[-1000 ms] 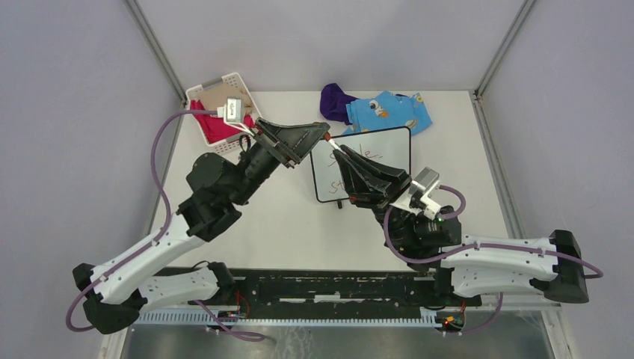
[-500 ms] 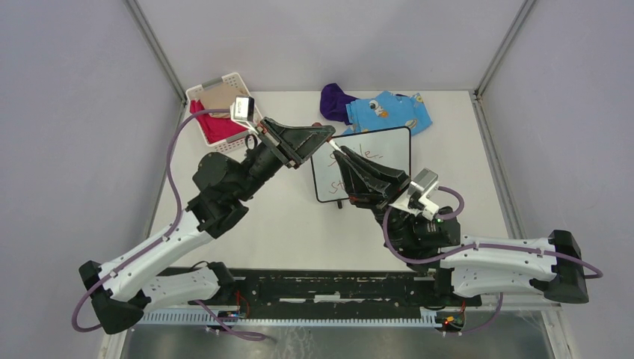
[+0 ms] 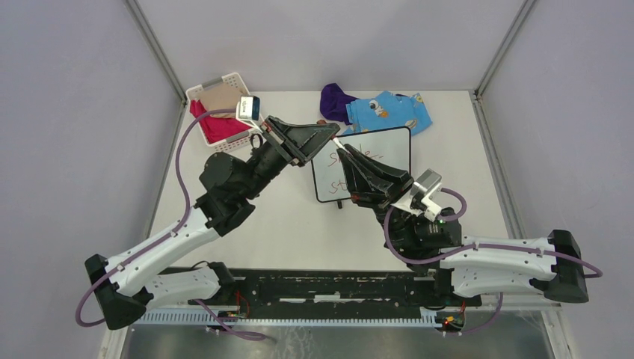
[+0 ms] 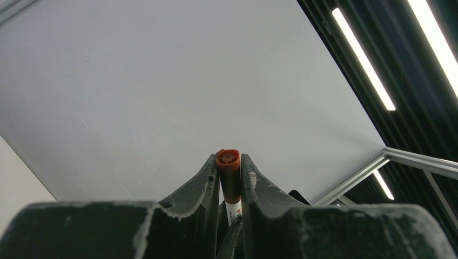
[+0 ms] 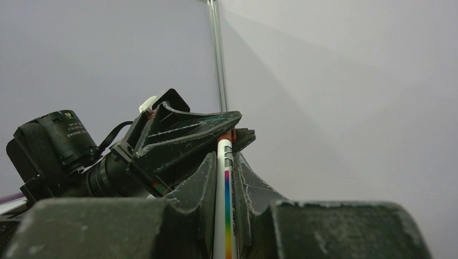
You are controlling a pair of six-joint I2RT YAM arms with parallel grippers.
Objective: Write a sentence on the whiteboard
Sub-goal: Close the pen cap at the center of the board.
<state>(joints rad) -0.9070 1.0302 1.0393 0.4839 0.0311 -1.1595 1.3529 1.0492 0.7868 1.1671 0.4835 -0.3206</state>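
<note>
Two robot arms meet over a table, both clamped on one marker (image 5: 226, 205). The left gripper (image 3: 331, 134) has its fingers pressed tight on the marker's red cap (image 4: 229, 167), whose round end pokes out just past the fingertips. The right gripper (image 3: 342, 155), tip to tip with the left one, is closed around the white barrel with its rainbow stripe, which runs up between its fingers. The whiteboard (image 3: 389, 146) lies flat on the table (image 3: 284, 217) directly beneath the right gripper and extends beyond it to that gripper's right. The sentence (image 3: 366, 149), in thin reddish strokes, shows only in part on either side of the right gripper's fingers and cannot be read. A white basket (image 3: 233, 78) holding a red cloth (image 3: 217, 127) sits behind the left gripper's wrist. A purple cloth (image 3: 335, 101) and a blue printed cloth (image 3: 389, 111) lie just past both fingertips, at the whiteboard's far edge.
</note>
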